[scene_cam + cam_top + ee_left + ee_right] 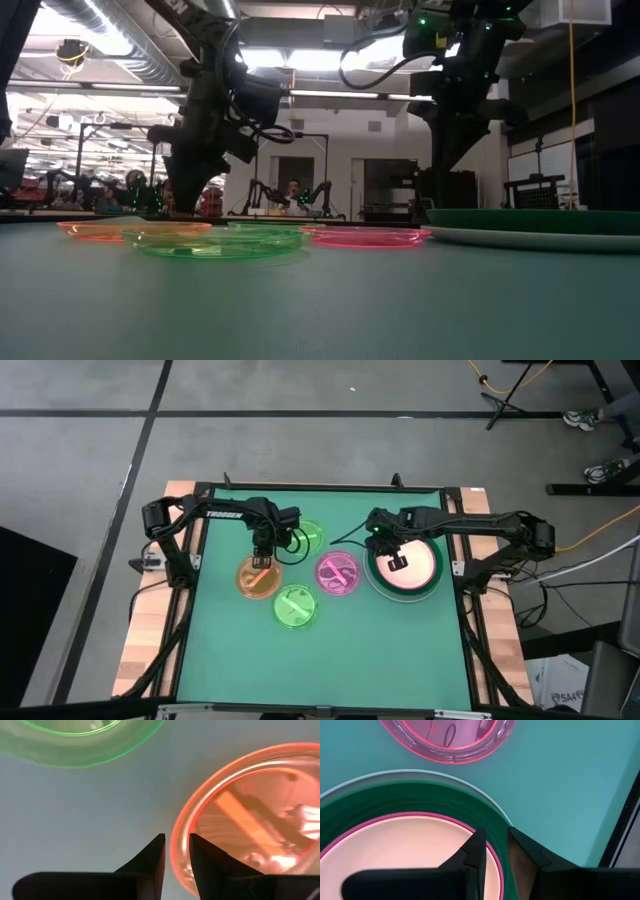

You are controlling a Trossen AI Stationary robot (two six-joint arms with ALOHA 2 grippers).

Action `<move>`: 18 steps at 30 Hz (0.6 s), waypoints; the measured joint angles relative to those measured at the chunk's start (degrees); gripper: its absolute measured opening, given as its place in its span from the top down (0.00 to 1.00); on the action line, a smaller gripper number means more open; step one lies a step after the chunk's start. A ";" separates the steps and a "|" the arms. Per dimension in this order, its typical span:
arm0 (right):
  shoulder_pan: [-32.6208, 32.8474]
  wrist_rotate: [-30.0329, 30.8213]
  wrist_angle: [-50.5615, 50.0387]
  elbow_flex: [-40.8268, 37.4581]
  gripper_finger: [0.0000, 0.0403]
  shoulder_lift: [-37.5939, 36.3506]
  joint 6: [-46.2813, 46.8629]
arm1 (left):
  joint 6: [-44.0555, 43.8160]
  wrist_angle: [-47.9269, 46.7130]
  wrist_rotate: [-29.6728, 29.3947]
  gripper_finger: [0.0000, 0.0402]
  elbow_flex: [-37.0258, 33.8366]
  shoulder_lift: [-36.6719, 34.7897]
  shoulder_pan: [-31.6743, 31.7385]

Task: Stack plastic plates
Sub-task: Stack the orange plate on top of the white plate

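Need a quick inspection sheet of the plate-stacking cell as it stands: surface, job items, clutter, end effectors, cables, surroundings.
Surface: green table mat, wooden edge at the sides.
Job's things: large plates stacked on the right, cream on top, pink rim, dark green and pale rim beneath. Four small translucent plates lie singly: orange plate, lime plate, second lime plate, pink plate.
Clutter: nothing seen.
End effectors: left end effector astride the orange plate's rim, fingers narrowly apart; right end effector above the stack's rim.
Cables: black cable loops over the mat; yellow cord on the floor.
Surroundings: stands, a person's shoes.
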 joint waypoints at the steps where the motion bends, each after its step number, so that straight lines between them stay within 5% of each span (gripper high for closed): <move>1: 0.00 0.00 0.00 0.00 0.83 0.00 0.00 | 0.32 -0.02 1.40 0.80 0.00 0.00 0.16; 18: 0.00 -0.04 -0.02 -0.02 0.83 0.00 -0.01 | 2.39 2.60 3.59 0.80 -0.04 0.04 0.06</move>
